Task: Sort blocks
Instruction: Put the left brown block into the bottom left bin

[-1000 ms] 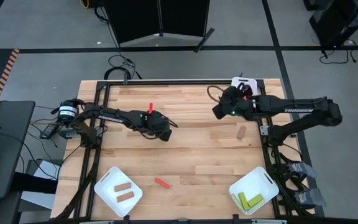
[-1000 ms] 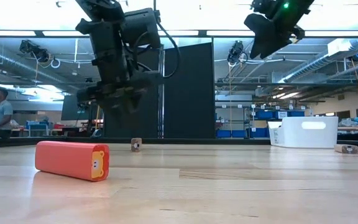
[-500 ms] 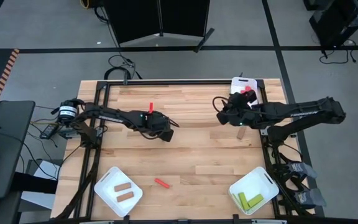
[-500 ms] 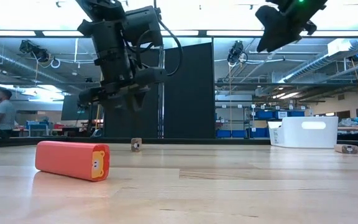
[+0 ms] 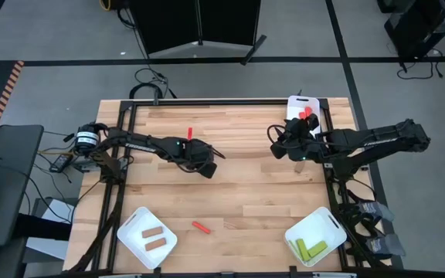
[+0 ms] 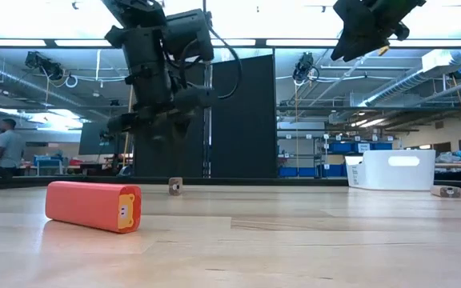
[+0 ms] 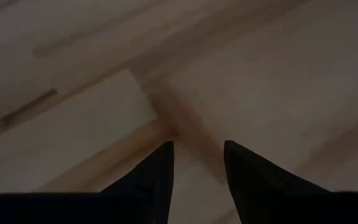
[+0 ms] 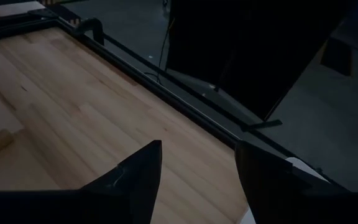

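Observation:
My left gripper [image 5: 209, 164] hangs open over the table's middle, fingers pointing down. A brown block [image 7: 182, 121] lies on the wood below the gap between them, untouched, and shows end-on in the low view [image 6: 175, 186]. My right gripper [image 5: 273, 144] is open and empty, raised high [image 6: 350, 50] over the far right of the table. A red block lies near the front and shows in the low view too [image 6: 93, 206]. Another brown block [image 6: 446, 191] lies at the right.
A white tray [image 5: 134, 245] at the near left holds two brown blocks. A white tray [image 5: 327, 220] at the near right holds yellow-green blocks. A third tray [image 5: 293, 103] at the far right holds red blocks. A black frame rims the table.
My right gripper has swung toward the table's near edge, staying high and open. My left gripper has tipped a little in place above the brown block. No block has moved.

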Controlling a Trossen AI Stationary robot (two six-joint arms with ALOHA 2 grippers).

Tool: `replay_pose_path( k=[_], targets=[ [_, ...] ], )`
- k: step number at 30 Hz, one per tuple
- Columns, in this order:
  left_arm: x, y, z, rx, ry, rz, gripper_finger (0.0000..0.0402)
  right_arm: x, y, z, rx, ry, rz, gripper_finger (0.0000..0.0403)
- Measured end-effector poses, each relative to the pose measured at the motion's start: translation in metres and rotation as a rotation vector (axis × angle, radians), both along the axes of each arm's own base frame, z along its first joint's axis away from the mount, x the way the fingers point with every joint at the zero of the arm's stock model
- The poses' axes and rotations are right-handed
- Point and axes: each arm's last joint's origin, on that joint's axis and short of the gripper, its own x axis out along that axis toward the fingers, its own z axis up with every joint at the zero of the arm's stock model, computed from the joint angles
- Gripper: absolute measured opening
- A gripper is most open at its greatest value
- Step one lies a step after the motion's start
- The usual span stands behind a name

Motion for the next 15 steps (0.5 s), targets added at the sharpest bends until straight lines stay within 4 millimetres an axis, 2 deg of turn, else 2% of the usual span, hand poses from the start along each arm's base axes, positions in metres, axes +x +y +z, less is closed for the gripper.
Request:
replay_pose_path(
  k=[3, 6, 11, 15],
  targets=[
    [0.005, -0.001, 0.007, -0.032, -0.018, -0.073, 0.0163, 0.000, 0.000, 0.000, -0.004, 0.004, 0.002, 0.0214],
    [0.013, -0.003, 0.019, -0.068, -0.064, -0.147, 0.0197, 0.000, 0.000, 0.000, -0.008, 0.010, 0.005, 0.0214],
    [0.023, -0.002, 0.043, -0.109, -0.115, -0.189, 0.0287, 0.000, 0.000, 0.000, -0.009, 0.013, 0.006, 0.0214],
    [0.013, 0.001, 0.040, -0.143, -0.001, -0.107, 0.0357, 0.000, 0.000, 0.000, -0.013, 0.018, 0.009, 0.0214]
  ],
)
